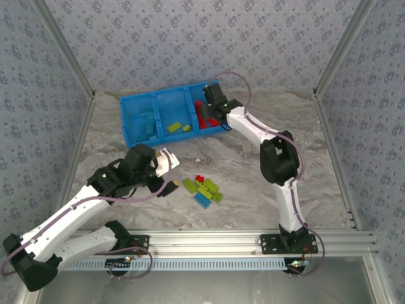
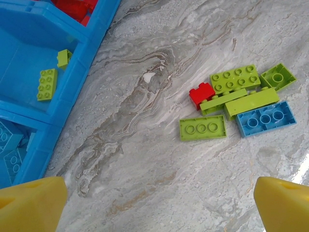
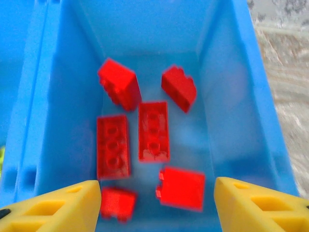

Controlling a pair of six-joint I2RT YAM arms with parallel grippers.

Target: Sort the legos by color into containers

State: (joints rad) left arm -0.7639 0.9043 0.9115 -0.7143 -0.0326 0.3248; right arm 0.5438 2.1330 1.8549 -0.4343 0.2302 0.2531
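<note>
The blue tray [image 1: 130, 126] sits upper middle in the top view, on the marbled bench [image 1: 266, 183]. The right tool [image 3: 157, 207] hangs over the tray's right compartment, fingers spread wide with nothing between them. Six red bricks [image 3: 153, 131] lie on the compartment floor right under it. The middle compartment has two lime green bricks [image 2: 47, 84]. The left one has light blue bricks [image 1: 149, 125], maybe a few, but they blend into the tray so they're hard to count.

The left tool [image 2: 157, 209] is over bare bench in the lower left of the top view, also wide open and holding nothing. The loose pile [image 1: 204, 190] lies just to its right. In the left wrist view the pile sits upper right: one red brick [image 2: 202, 94] touching a bunch of lime green ones [image 2: 235, 78], plus one light blue brick [image 2: 266, 119] at the pile's lower right edge.
</note>
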